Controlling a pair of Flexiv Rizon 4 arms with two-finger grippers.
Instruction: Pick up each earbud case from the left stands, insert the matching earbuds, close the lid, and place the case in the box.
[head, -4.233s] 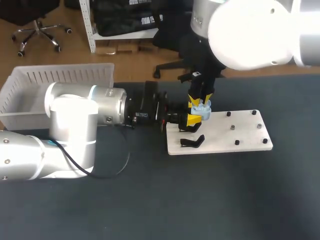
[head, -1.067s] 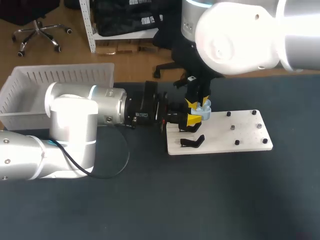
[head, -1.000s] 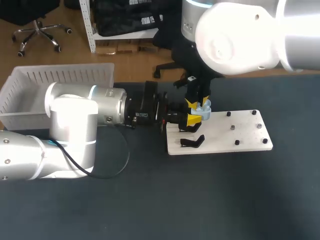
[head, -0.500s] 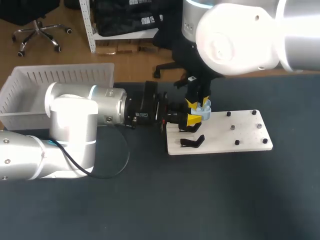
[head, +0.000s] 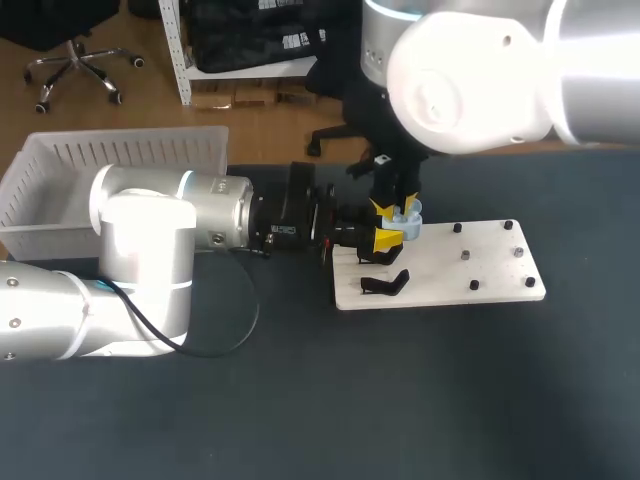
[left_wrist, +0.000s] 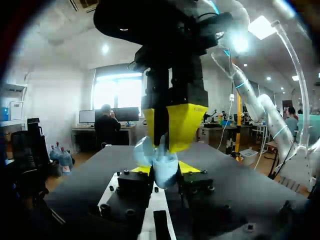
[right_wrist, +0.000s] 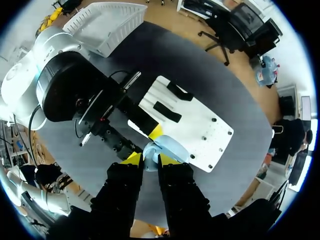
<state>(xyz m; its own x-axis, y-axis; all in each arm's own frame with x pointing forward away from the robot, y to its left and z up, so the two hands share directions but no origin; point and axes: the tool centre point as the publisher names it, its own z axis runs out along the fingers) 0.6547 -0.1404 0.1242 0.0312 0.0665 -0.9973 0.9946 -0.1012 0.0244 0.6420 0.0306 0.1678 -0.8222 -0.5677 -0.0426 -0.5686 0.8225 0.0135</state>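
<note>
Now the right fingers (right_wrist: 137, 159) are clenched on an earbud, at the blue case (right_wrist: 162, 149). The case sits between the left fingers, above the white board (head: 490, 265). I think they hold it steady so the right arm can put the earbud in. The left arm grips it. I cannot tell which way the case's long side runs.

**Legible text.** No word, number or sign can be read in any view. A small white marking (head: 283, 231) on the black wrist section of the left arm (head: 190, 215) is too small to make out. The same holds for a white tag (head: 382, 158) on the lower end of the right arm (head: 470, 70).
</note>
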